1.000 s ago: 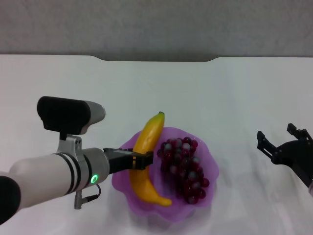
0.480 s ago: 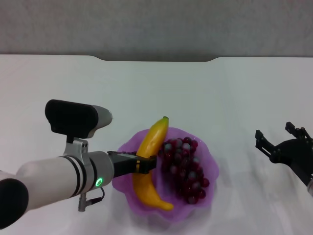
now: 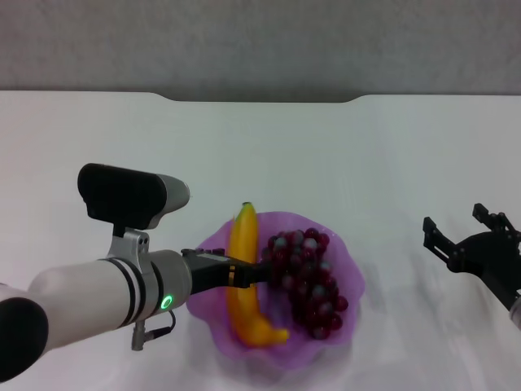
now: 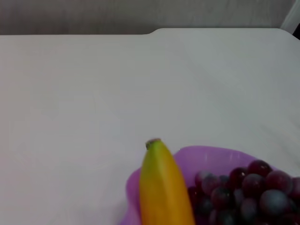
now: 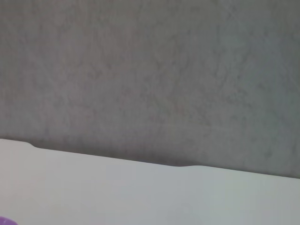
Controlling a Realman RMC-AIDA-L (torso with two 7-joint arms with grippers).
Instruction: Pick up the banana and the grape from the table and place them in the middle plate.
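Left gripper (image 3: 248, 274) at the banana (image 3: 244, 277) — whether it clamps, I cannot tell.
Banana and grape (image 3: 309, 281) lie in the middle plate (image 3: 346, 262); right gripper (image 3: 464, 236) spread, well aside.

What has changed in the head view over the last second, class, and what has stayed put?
The left gripper has swung the banana from slanting to nearly upright in view, its stem tip drawing back towards the middle plate. The grape and the right gripper barely moved.

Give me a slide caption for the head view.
Left gripper releasing yellow curved banana in scalloped purple plate beside dark red grape bunch.
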